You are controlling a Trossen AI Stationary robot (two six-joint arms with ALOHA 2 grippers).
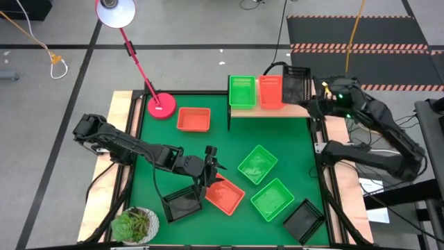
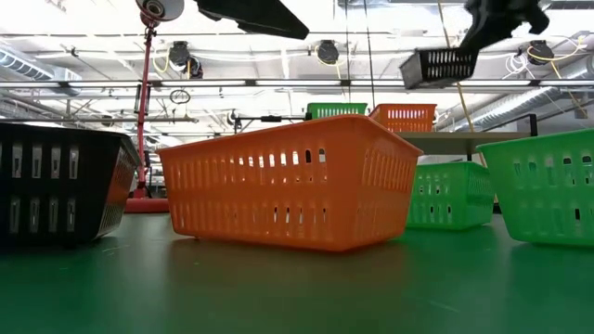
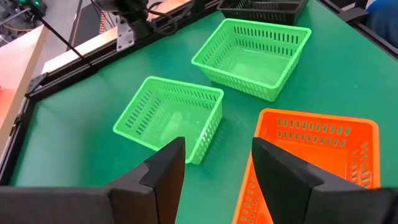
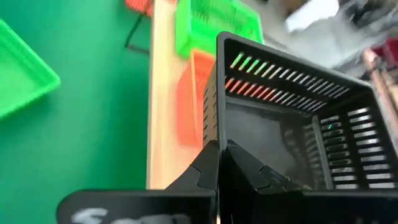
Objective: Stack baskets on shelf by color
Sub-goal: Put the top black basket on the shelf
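Observation:
The light-wood shelf (image 1: 277, 111) stands at the table's far edge with one green basket (image 1: 242, 92) and one orange basket (image 1: 270, 92) side by side on it. My right gripper (image 1: 310, 103) is shut on a black basket (image 1: 296, 85), held in the air over the shelf's right end. My left gripper (image 1: 210, 167) is open and hovers above an orange basket (image 1: 225, 194) on the green table, touching nothing. Beside that basket rests a black one (image 1: 182, 203). Two green baskets (image 1: 257, 164) (image 1: 271, 198), another black (image 1: 304, 221) and another orange (image 1: 193, 119) also rest on the table. My right gripper pinches the black basket's side wall at its rim (image 4: 219, 134), one finger outside (image 4: 199, 171) and one inside (image 4: 261, 177). It comes from the table's right side. The basket (image 2: 441, 65) is lifted clear and tilted above the shelf (image 2: 445, 137).
A red lamp base (image 1: 161, 105) with a slanting red pole stands at the far left corner. A potted plant (image 1: 135, 226) sits at the near left corner. Bare green surface lies between the shelf and the loose baskets.

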